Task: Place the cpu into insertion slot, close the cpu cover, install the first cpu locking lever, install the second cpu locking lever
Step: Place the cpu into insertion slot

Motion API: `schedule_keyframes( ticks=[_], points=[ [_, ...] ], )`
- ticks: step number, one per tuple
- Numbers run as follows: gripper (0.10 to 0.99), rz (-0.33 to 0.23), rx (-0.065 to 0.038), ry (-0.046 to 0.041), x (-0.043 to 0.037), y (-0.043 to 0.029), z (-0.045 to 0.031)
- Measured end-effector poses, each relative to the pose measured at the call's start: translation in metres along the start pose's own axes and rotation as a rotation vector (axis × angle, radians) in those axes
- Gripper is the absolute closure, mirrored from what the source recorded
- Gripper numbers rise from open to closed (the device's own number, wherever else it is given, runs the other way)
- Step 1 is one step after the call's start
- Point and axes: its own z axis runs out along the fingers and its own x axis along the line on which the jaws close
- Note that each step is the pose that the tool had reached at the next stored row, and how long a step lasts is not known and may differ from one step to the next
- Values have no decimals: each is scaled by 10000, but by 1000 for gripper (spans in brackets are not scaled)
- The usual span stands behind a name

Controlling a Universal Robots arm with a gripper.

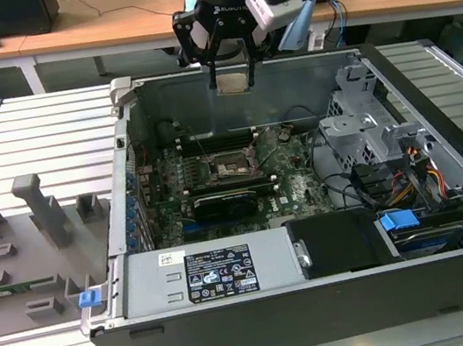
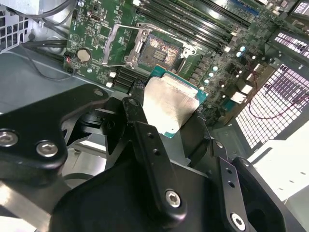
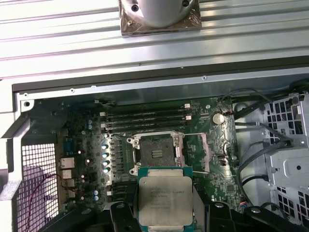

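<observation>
My gripper (image 1: 231, 73) hangs over the far wall of the open computer case, shut on the cpu (image 1: 232, 82). The chip's silvery top faces the cameras in both wrist views, pinched at its edges between the black fingers (image 2: 137, 113); cpu (image 2: 169, 104), cpu (image 3: 165, 198). Below it on the green motherboard lies the insertion slot (image 1: 230, 167), a dark square with a metal rim, uncovered and empty (image 3: 157, 153) (image 2: 161, 50). The cpu cover (image 3: 203, 153) stands flipped open beside the slot, also seen as the thin frame cpu cover (image 2: 118, 46).
A black graphics card (image 1: 223, 203) lies just in front of the slot. A power supply (image 1: 208, 270) sits along the near wall of the case and a metal drive cage (image 1: 366, 128) with cables at the exterior view's right. Grey fixtures (image 1: 23, 252) stand on the table at the exterior view's left.
</observation>
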Motion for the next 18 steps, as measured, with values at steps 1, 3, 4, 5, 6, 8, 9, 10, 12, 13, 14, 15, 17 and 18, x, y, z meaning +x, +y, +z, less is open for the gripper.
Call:
schedule_keyframes(
  ticks=[1,3,4,5,6,8,9,10,12,13,14,15,17,18],
  points=[
    [545,28,-1,-3,0,0,0],
    [545,64,-1,-6,0,0,0],
    [545,88,-1,-8,0,0,0],
    [545,102,-2,-9,0,0,0],
    [545,128,-2,-12,0,0,0],
    [545,163,-3,-15,0,0,0],
    [545,198,-4,-18,0,0,0],
    [545,233,-4,-21,0,0,0],
    [545,294,-6,-26,0,0,0],
    [545,316,-6,-28,0,0,0],
    [545,332,-6,-30,0,0,0],
    [545,361,-7,-32,0,0,0],
    [545,403,-8,-36,0,0,0],
    [545,434,-9,-39,0,0,0]
  ],
)
